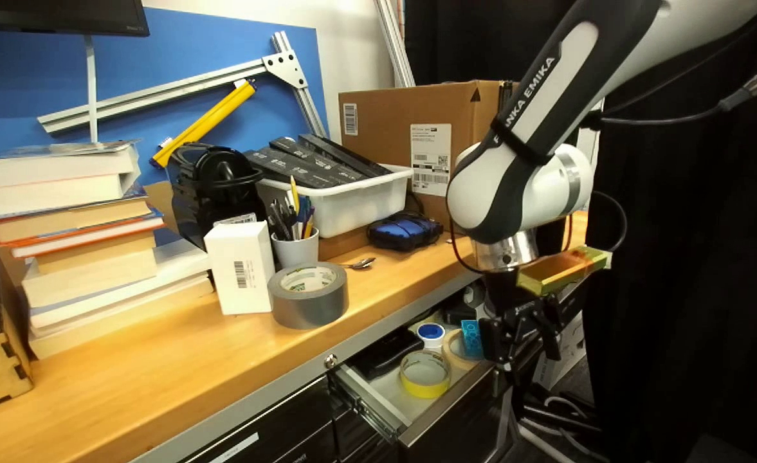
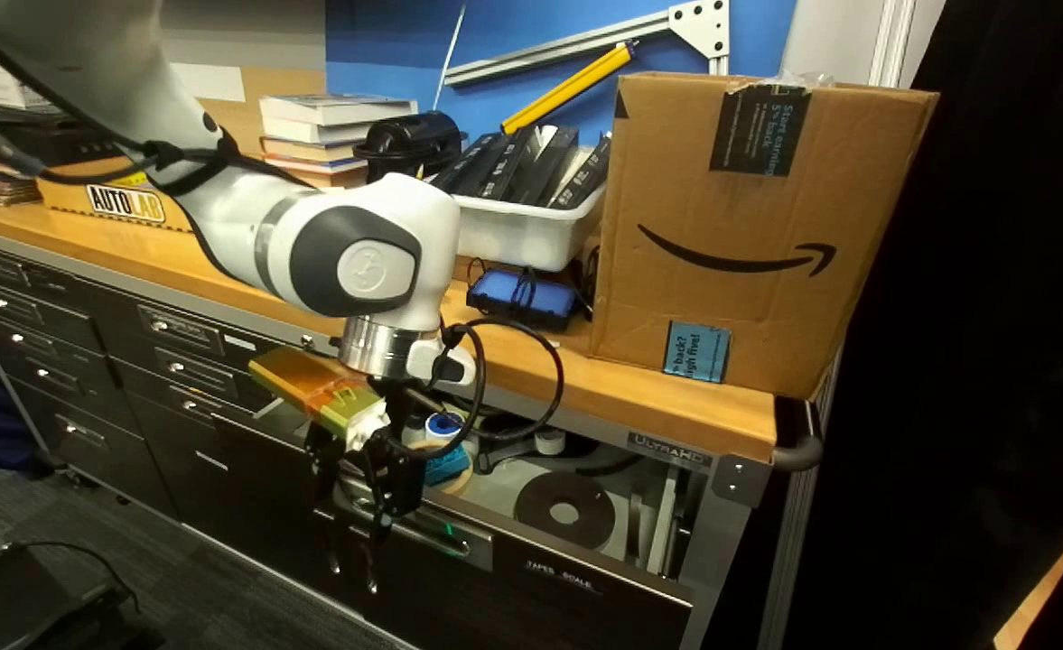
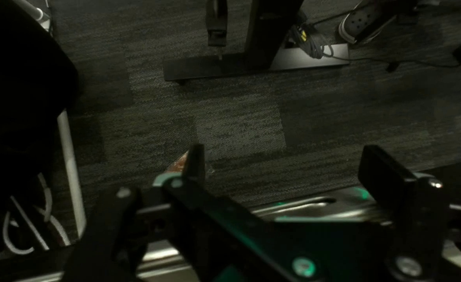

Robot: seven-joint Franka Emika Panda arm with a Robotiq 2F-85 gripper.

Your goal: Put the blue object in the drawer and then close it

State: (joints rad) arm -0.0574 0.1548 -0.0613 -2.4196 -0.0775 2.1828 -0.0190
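Observation:
The drawer point(image 1: 439, 409) is pulled out, and its black front point(image 2: 621, 607) carries a "TAPES SCALE" label. The blue object point(image 1: 472, 339) is inside the drawer, on or against a tan tape roll; it also shows in an exterior view point(image 2: 446, 465) just behind the gripper. It is out of view in the wrist view. My gripper point(image 1: 525, 370) points down outside the drawer, in front of its front panel. In the wrist view the gripper point(image 3: 285, 156) is open, with nothing between its fingers. The drawer's metal handle point(image 3: 316, 205) shows just beyond the jaws; I cannot tell whether they touch.
A yellow tape roll point(image 1: 425, 373), a blue-and-white roll point(image 1: 431, 333) and a brown disc point(image 2: 565, 510) also lie in the drawer. The wooden benchtop point(image 1: 378, 283) overhangs it, bearing the grey tape roll point(image 1: 309, 302), a blue case point(image 2: 524, 296) and a large cardboard box point(image 2: 748, 262).

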